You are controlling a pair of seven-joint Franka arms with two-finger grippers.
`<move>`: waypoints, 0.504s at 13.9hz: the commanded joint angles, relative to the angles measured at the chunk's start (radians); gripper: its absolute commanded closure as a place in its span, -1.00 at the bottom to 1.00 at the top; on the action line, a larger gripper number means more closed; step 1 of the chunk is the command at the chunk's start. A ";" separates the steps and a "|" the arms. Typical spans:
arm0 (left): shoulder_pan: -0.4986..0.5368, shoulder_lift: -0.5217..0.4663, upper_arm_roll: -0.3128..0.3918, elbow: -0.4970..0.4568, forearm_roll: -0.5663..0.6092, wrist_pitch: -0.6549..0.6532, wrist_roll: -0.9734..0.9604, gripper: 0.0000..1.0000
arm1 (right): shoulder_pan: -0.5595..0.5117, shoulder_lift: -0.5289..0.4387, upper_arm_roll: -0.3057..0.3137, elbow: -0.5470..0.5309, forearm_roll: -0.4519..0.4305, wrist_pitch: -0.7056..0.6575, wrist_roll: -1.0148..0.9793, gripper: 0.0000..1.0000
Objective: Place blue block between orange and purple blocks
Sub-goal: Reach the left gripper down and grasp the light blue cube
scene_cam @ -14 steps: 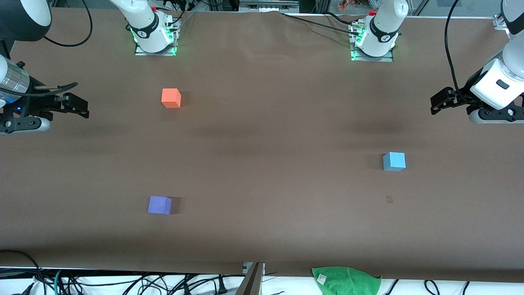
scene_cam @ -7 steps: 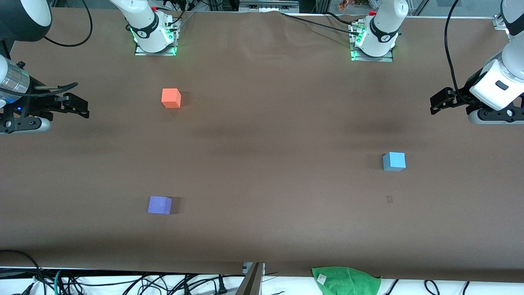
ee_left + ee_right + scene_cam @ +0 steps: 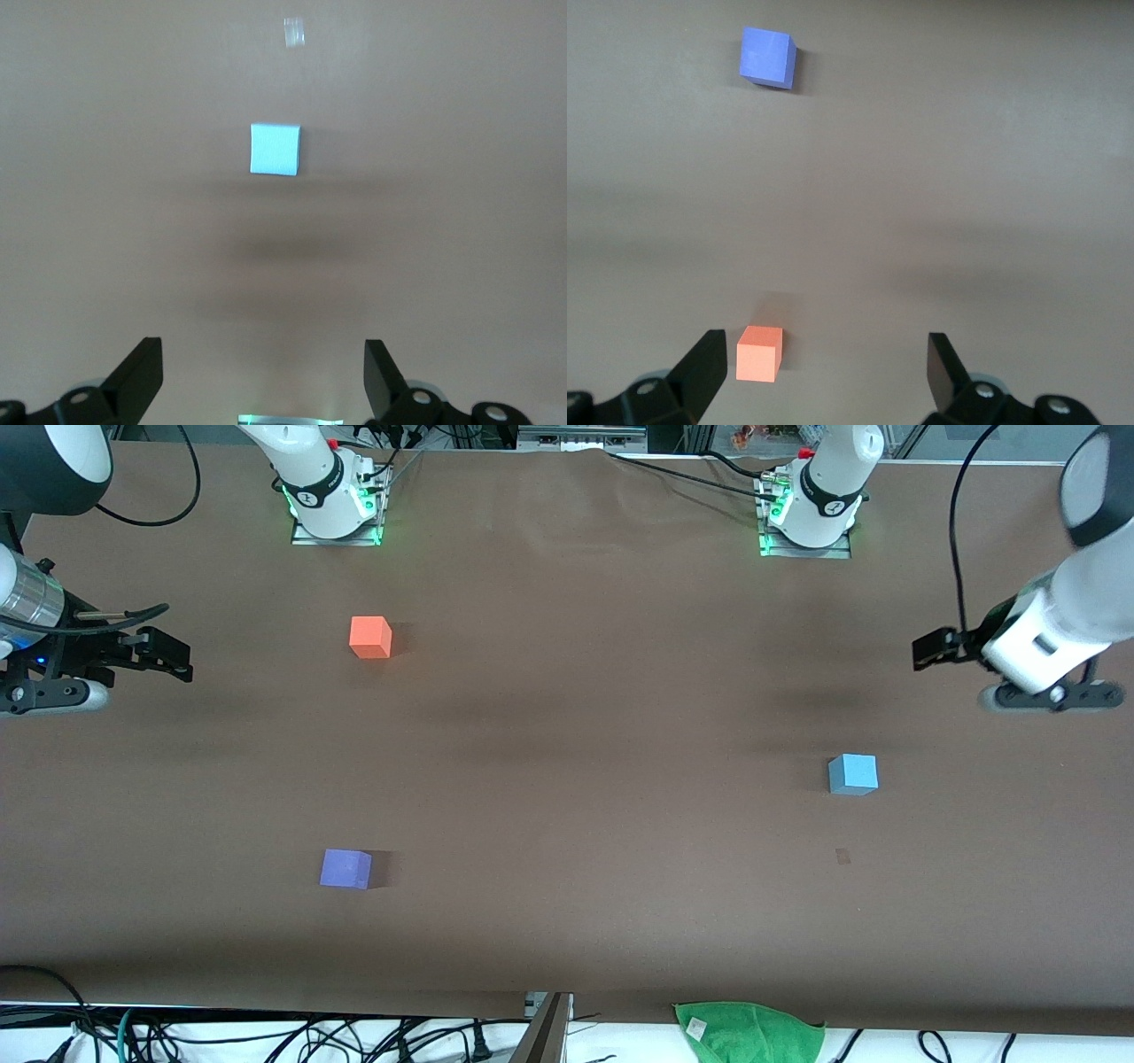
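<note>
The sky-blue block [image 3: 852, 773] rests on the brown table toward the left arm's end; it also shows in the left wrist view [image 3: 275, 149]. The orange block [image 3: 370, 637] and the purple block [image 3: 345, 868] lie toward the right arm's end, orange farther from the front camera, purple nearer, with a wide gap between them. Both show in the right wrist view, orange [image 3: 759, 352] and purple [image 3: 767, 57]. My left gripper [image 3: 930, 648] [image 3: 261, 376] is open and empty, over bare table near the blue block. My right gripper [image 3: 173, 657] [image 3: 826, 367] is open and empty, waiting over bare table near the orange block.
A green cloth [image 3: 749, 1032] lies at the table's near edge. A small tape mark [image 3: 842, 856] sits on the table just nearer than the blue block. The arm bases [image 3: 335, 496] [image 3: 811, 509] stand along the table's farthest edge.
My left arm has swung a little toward the table's middle, its gripper shifting toward the blue block. The right arm and all three blocks have not moved.
</note>
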 commanded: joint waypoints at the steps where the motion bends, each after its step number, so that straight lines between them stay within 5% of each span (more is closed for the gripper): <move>1: 0.004 0.152 -0.002 0.030 0.026 0.035 0.020 -1.00 | -0.003 0.007 -0.003 0.010 0.012 0.001 0.011 -1.00; 7: 0.014 0.314 -0.002 -0.054 0.096 0.397 0.010 -1.00 | -0.005 0.007 -0.003 0.011 0.014 0.001 0.011 -1.00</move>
